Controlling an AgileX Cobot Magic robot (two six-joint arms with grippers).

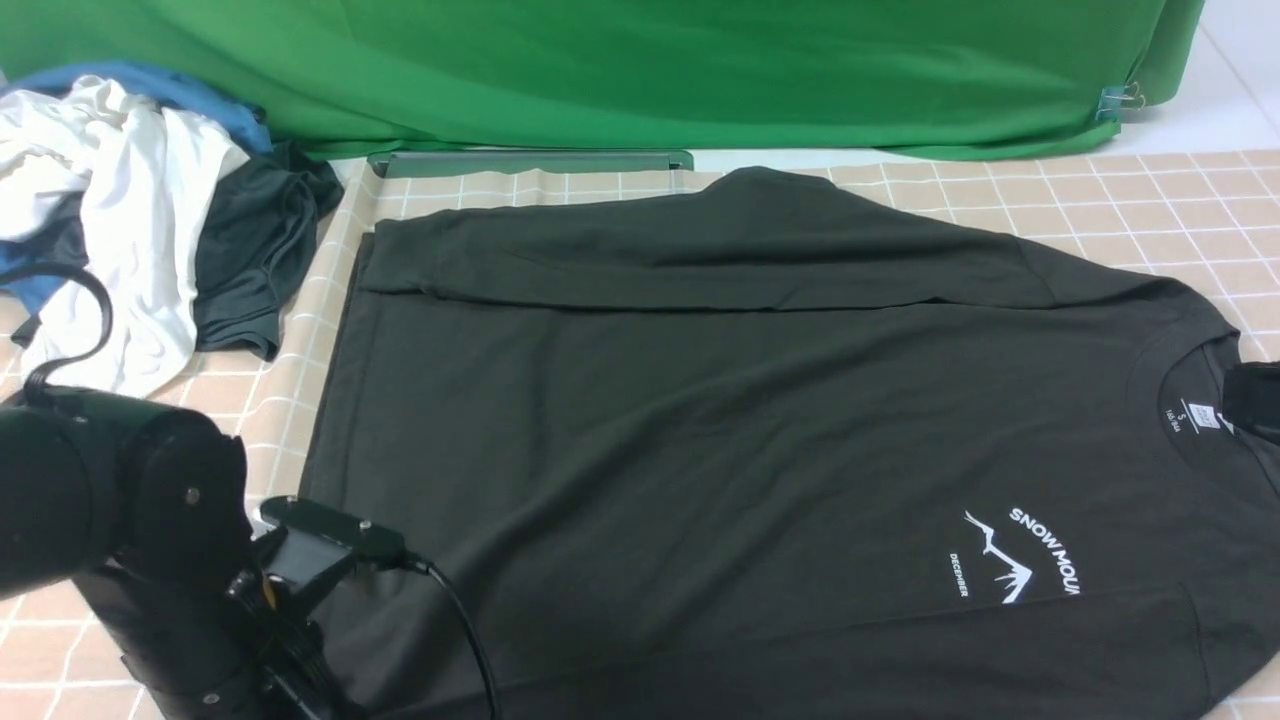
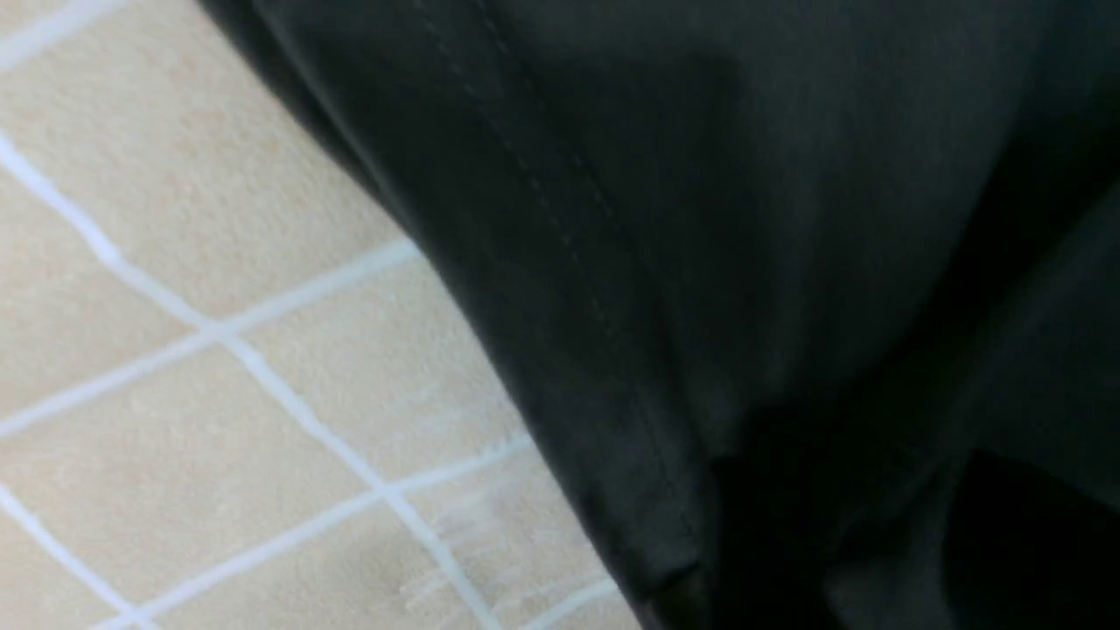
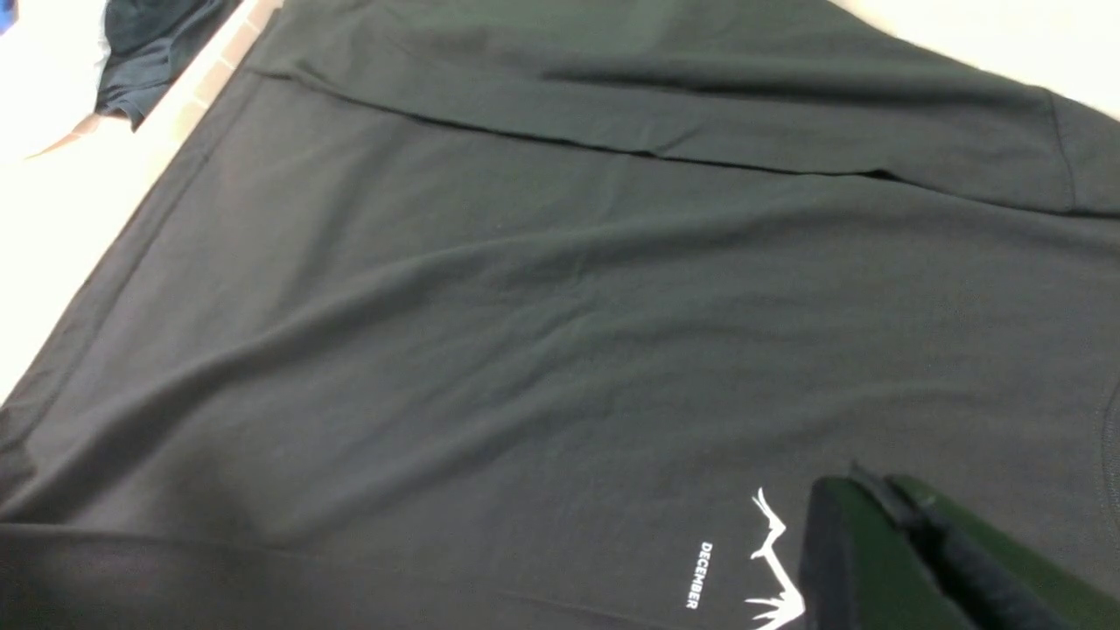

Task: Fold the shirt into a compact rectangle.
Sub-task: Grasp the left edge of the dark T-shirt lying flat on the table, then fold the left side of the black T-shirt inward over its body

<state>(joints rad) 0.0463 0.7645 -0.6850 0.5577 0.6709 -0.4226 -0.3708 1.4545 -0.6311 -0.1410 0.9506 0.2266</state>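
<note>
Black and wide, the shirt (image 1: 720,420) lies flat on the counter (image 1: 1150,200), face up, and it takes most of the checked cloth. Its long axis goes from side to side before the robot: the hem (image 2: 560,262) is at the left, and the collar (image 1: 1190,360) and the white logo (image 1: 1010,560) are at the right. The far sleeve (image 1: 700,260) is folded in along the far edge. A band along the near edge looks like the other sleeve, but I am not sure. The left arm (image 1: 150,540) is low at the near left corner, just beside the hem. Its wrist view shows the hem seam very close, but the jaws there cannot be made out, so I cannot tell if they are apart or together. The right arm (image 1: 1258,400) is at the collar. In its wrist view the jaws are pressed together near the logo, and no cloth shows between them. I judge the next fold must shorten the long axis, hem toward collar. For that the left arm is nearer to the hem and the right arm to the collar. A heap of other garments (image 1: 130,200) lies apart at the far left.
</note>
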